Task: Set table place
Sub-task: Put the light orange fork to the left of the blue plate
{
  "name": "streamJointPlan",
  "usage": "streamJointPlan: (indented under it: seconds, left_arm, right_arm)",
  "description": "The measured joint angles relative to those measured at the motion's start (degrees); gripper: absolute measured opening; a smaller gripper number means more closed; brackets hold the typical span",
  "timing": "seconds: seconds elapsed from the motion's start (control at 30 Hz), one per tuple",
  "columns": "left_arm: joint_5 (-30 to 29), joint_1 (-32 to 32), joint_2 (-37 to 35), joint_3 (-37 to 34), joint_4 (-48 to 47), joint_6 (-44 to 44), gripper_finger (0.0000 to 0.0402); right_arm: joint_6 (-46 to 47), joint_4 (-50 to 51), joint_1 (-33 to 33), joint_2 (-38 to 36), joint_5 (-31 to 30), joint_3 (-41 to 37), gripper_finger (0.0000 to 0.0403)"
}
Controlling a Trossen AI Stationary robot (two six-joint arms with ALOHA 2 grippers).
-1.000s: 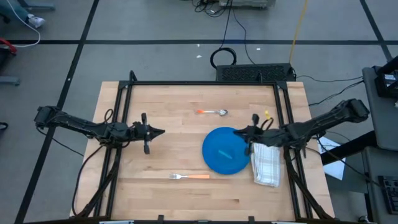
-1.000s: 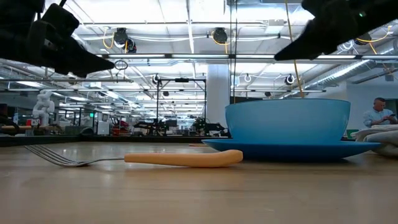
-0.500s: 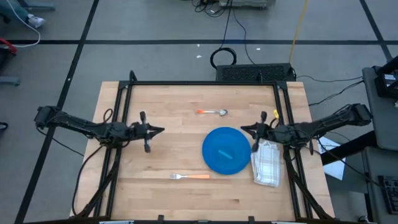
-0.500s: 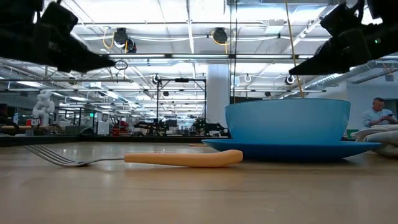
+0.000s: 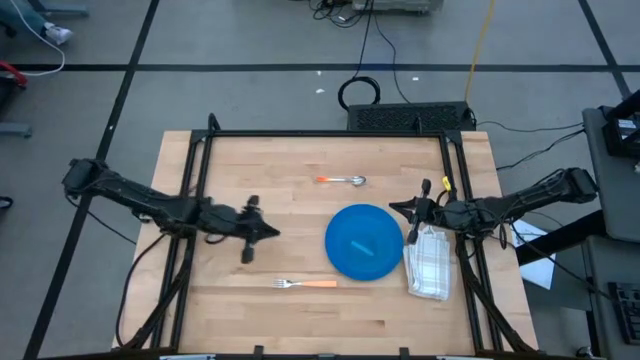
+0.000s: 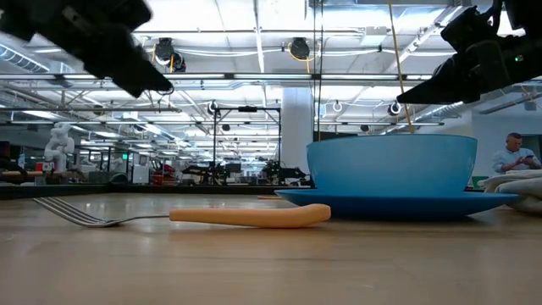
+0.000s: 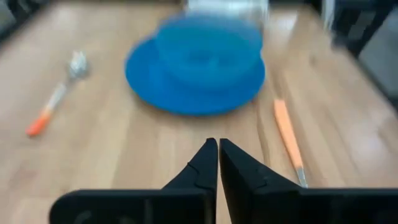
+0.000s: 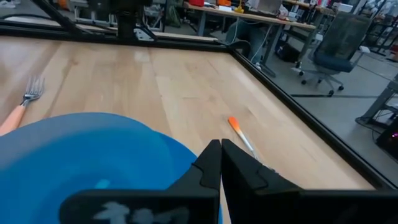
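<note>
- The left gripper (image 5: 268, 231) hangs over the table (image 5: 260, 320) with its jaws pressed together on nothing.
- Ahead of those jaws sits a blue plate (image 5: 364, 243) carrying a blue bowl (image 6: 391, 164); nothing lies between.
- A fork (image 5: 305, 284) lies just off the jaws' near side, its orange handle toward the plate, long axis across the table.
- A spoon (image 5: 341, 180) lies beyond the plate, long axis likewise crosswise.
- The right gripper (image 5: 395, 210), jaws pinched shut and empty, hovers at the plate's rim above a folded cloth (image 5: 430, 263).
</note>
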State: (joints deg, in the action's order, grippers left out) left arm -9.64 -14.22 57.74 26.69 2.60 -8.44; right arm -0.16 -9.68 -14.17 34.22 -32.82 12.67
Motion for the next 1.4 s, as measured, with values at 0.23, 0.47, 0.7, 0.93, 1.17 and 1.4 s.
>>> streamJointPlan:
  seconds: [0.23, 0.47, 0.7, 0.93, 1.17, 1.4]
  left_arm:
    - [1.35, -1.26, 22.09, 21.38, -21.15, -4.21, 0.0054]
    - [6.31, -2.28, 32.95, 31.20, -28.05, -7.79, 0.0085]
    - [10.15, -4.83, 41.95, 39.41, -35.24, -7.77, 0.0130]
    - [5.29, -6.42, 48.91, 50.43, -45.53, -6.03, 0.0178]
    - [10.86, -7.54, 53.28, 58.57, -46.66, -13.09, 0.0191]
    - [10.94, -8.41, 56.42, 59.35, -47.20, -14.67, 0.0191]
  right_arm:
    - [0.97, -0.04, -0.02, 0.00, 0.00, 0.02, 0.0000]
    - [0.98, 0.94, -0.02, 0.02, 0.02, 0.02, 0.0000]
    - [0.99, 1.82, -0.04, 0.04, 0.03, 0.02, 0.0000]
    - [1.47, 1.80, -0.04, 0.02, 0.07, 0.03, 0.0000]
    - [2.47, 2.27, -0.04, 0.04, 0.09, 0.04, 0.0000]
    - [2.47, 2.65, -0.04, 0.04, 0.09, 0.07, 0.0000]
